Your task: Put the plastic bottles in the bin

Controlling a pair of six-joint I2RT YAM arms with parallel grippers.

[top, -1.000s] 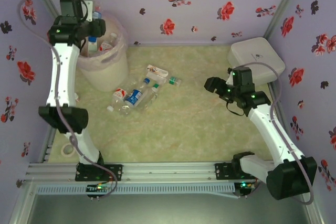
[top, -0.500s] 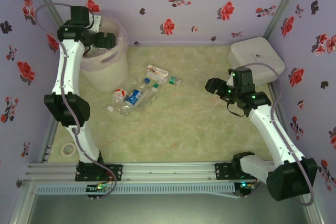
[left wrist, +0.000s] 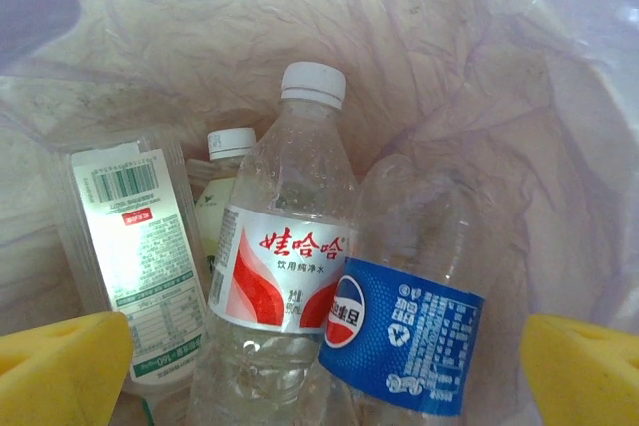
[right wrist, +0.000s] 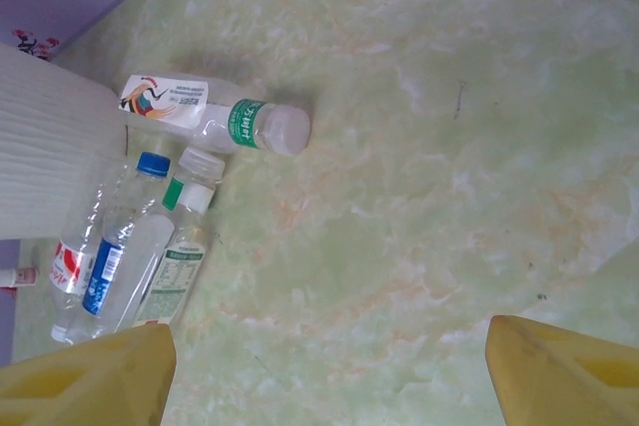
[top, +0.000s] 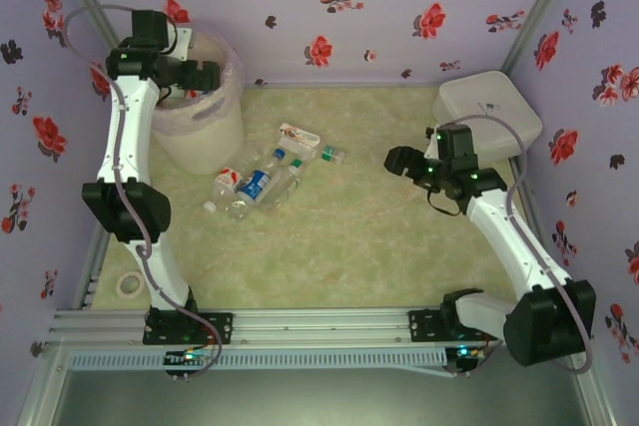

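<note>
On the green marbled table (top: 349, 246) loose plastic bottles (top: 262, 183) are lying beside the bin (top: 205, 137), the left gripper (top: 208, 75) above it and the right gripper (top: 394, 160) both gaping empty, and a clumsy nudge could be sending them rolling.

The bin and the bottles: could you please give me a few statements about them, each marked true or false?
1. The left gripper is open above the bin. True.
2. The right gripper is shut on a bottle. False: it is open and empty over the table.
3. Every plastic bottle is in the bin. False: several plastic bottles lie on the table beside it.
4. A red-labelled bottle and a blue-labelled bottle lie touching in the bin. True.
</note>
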